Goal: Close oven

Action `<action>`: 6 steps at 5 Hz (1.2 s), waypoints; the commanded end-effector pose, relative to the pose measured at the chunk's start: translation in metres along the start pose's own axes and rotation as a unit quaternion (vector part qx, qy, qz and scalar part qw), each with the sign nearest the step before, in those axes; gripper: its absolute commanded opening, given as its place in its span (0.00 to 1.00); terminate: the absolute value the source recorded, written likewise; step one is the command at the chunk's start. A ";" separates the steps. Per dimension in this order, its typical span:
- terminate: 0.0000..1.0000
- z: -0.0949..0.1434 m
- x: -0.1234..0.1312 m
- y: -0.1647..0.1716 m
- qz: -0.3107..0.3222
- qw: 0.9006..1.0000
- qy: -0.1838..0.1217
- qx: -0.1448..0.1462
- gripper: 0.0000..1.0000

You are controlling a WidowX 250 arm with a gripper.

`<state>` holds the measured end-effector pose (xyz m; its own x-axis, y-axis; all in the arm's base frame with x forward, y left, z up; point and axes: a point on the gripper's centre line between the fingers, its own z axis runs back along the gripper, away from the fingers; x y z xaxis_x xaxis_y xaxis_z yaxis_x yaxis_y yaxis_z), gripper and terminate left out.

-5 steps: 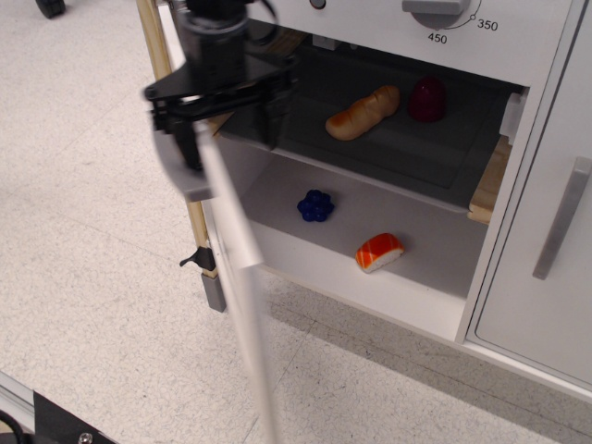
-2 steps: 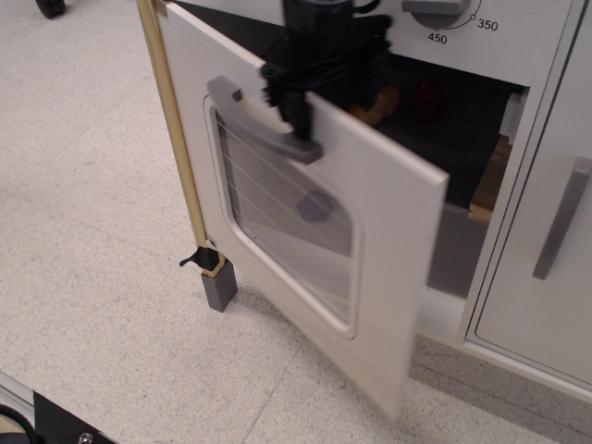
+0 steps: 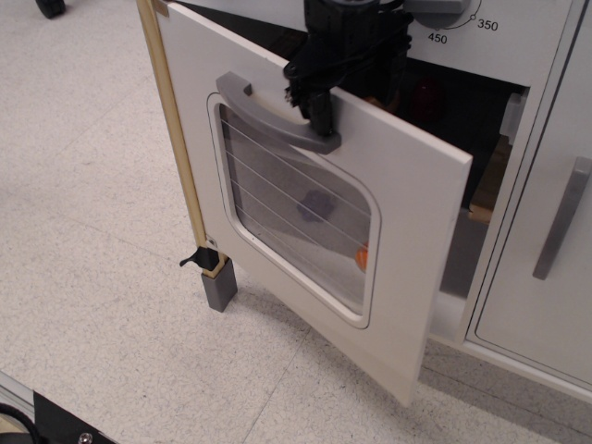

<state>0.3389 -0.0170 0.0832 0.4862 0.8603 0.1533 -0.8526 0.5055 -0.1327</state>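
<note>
The white oven door [image 3: 412, 222], with its wired clear window [image 3: 296, 208] and curved grey handle [image 3: 268, 113], stands partly swung toward the oven opening [image 3: 472, 120]. A gap remains on the right side. My black gripper [image 3: 356, 92] straddles the door's top edge by the handle's right end. One finger [image 3: 319, 109] is in front of the door and the other is behind it. The jaws stand wide apart, open, not clamped on the thin door.
A plain white cabinet door with a straight grey bar handle [image 3: 561, 217] is at the right. A temperature knob [image 3: 435, 7] sits above. A wooden post [image 3: 174, 139] with a grey foot [image 3: 220, 289] stands at the left. A blue toy [image 3: 319, 203] and an orange toy [image 3: 363, 256] show through the window.
The door has swung from wide open, edge-on to the camera, round toward the oven opening, and my gripper moved right with it. The shelf and food are now mostly hidden.
</note>
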 end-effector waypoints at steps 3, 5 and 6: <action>0.00 0.020 -0.045 0.039 -0.238 0.971 -0.021 -0.028 1.00; 0.00 -0.027 -0.055 0.038 -0.332 0.941 -0.057 -0.001 1.00; 0.00 -0.041 -0.049 0.016 -0.357 0.933 -0.052 -0.004 1.00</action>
<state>0.3043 -0.0506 0.0187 0.9183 0.2970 0.2619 -0.3197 0.9463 0.0479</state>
